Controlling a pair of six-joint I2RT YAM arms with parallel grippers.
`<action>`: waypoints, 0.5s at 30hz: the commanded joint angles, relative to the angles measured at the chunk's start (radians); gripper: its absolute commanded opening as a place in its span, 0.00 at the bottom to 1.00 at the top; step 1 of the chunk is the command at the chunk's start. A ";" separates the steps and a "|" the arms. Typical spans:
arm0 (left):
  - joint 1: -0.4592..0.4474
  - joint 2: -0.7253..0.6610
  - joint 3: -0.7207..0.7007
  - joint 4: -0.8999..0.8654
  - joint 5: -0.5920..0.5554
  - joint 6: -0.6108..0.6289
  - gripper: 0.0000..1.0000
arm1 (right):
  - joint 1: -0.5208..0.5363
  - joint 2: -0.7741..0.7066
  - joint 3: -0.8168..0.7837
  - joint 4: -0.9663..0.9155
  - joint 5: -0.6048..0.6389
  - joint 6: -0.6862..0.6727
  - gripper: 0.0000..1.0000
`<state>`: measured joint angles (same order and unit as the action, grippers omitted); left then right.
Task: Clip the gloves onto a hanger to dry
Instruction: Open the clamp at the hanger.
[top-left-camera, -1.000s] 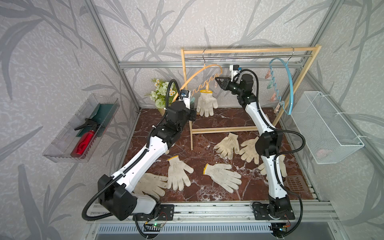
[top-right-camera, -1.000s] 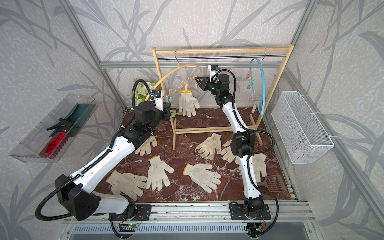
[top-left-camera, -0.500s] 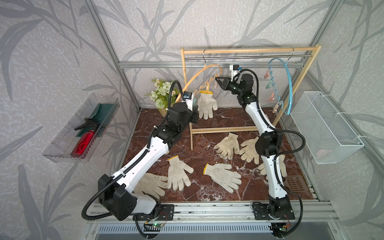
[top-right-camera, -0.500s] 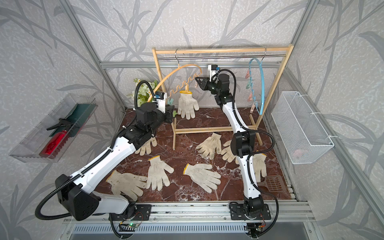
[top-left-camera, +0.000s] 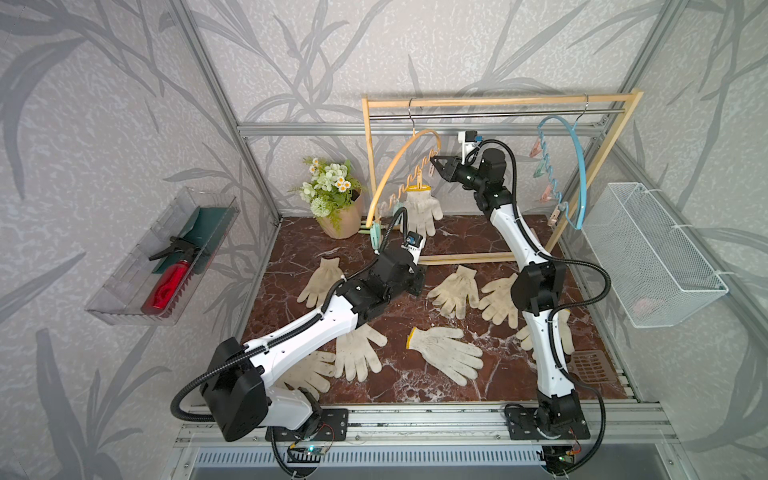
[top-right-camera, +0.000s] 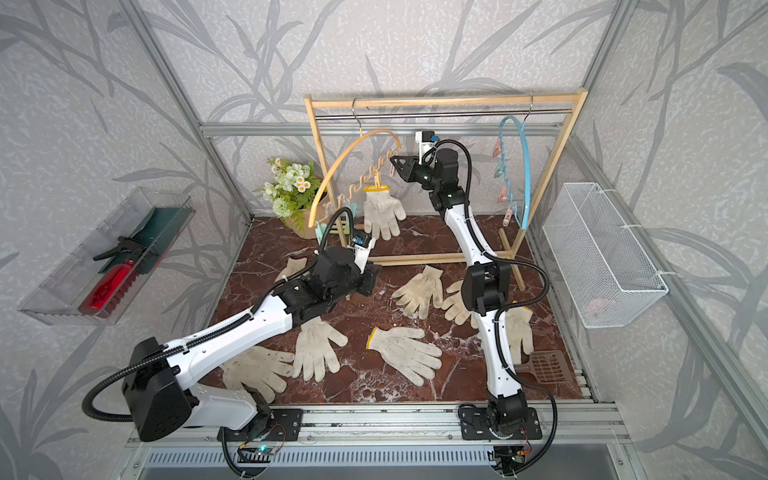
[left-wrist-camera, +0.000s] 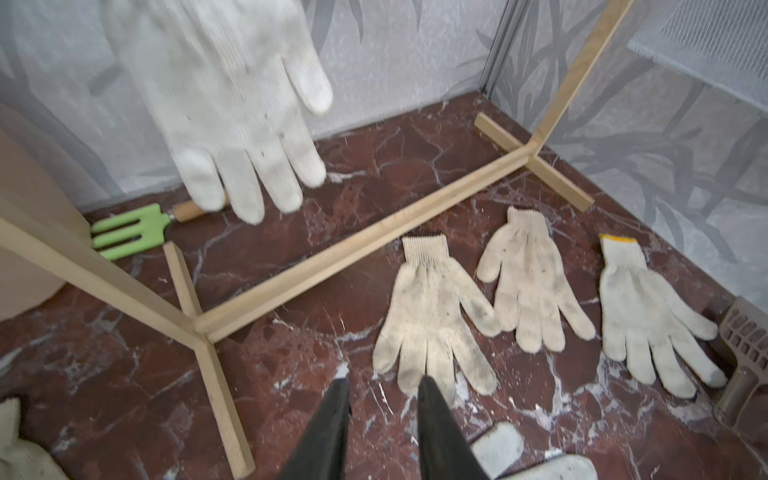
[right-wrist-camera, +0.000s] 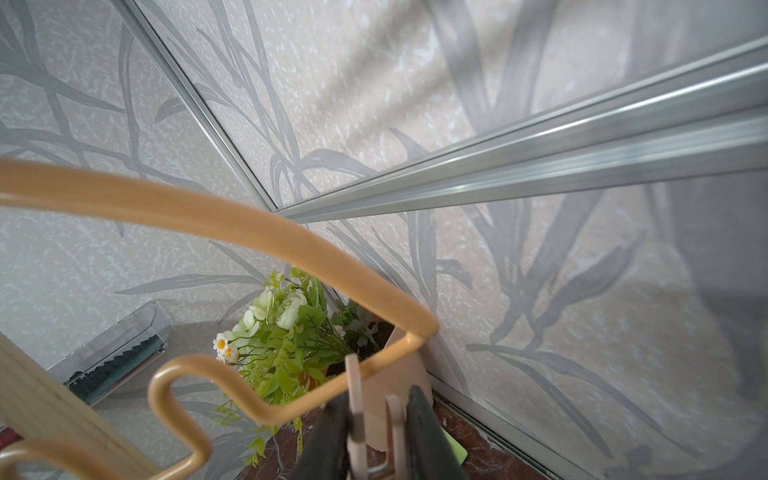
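An orange hanger (top-left-camera: 399, 166) (top-right-camera: 340, 166) (right-wrist-camera: 249, 224) hangs on the wooden rack, with one off-white glove (top-left-camera: 419, 208) (top-right-camera: 382, 212) (left-wrist-camera: 232, 104) clipped to it by its yellow cuff. My right gripper (top-left-camera: 434, 160) (top-right-camera: 394, 158) (right-wrist-camera: 376, 411) is up at the hanger's inner end, shut on a pale clip (right-wrist-camera: 353, 399) that hangs there. My left gripper (top-left-camera: 417, 278) (top-right-camera: 370, 278) (left-wrist-camera: 382, 384) is well above the floor, open and holding nothing. Its tips are still high above the gloves on the floor. Several more gloves (top-left-camera: 446, 353) (left-wrist-camera: 532, 282) lie flat on the floor.
The wooden rack (top-left-camera: 498, 101) also carries a blue hanger (top-left-camera: 577, 166) with clips. A flower pot (top-left-camera: 336, 195) and a green hand fork (left-wrist-camera: 133, 230) sit at the back left. A wire basket (top-left-camera: 656, 253) is on the right wall, a tray (top-left-camera: 166, 257) on the left wall and a brown scoop (top-left-camera: 590, 368) at front right.
My left gripper has dropped from beside the hanging glove down towards the gloves on the floor. My right gripper has stayed at the clip on the orange hanger.
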<state>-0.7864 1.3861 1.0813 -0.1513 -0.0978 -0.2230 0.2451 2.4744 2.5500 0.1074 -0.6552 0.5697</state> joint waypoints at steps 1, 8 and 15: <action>-0.036 0.014 -0.053 -0.037 -0.026 -0.075 0.29 | 0.003 -0.073 -0.013 0.012 -0.011 -0.017 0.25; -0.080 0.066 -0.146 -0.143 0.019 -0.127 0.34 | 0.013 -0.091 -0.029 0.003 -0.016 -0.025 0.25; -0.119 0.146 -0.155 -0.235 0.075 -0.135 0.30 | 0.022 -0.115 -0.074 0.005 -0.013 -0.033 0.25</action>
<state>-0.8837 1.5093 0.9337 -0.3279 -0.0490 -0.3347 0.2604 2.4260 2.4950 0.0998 -0.6552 0.5491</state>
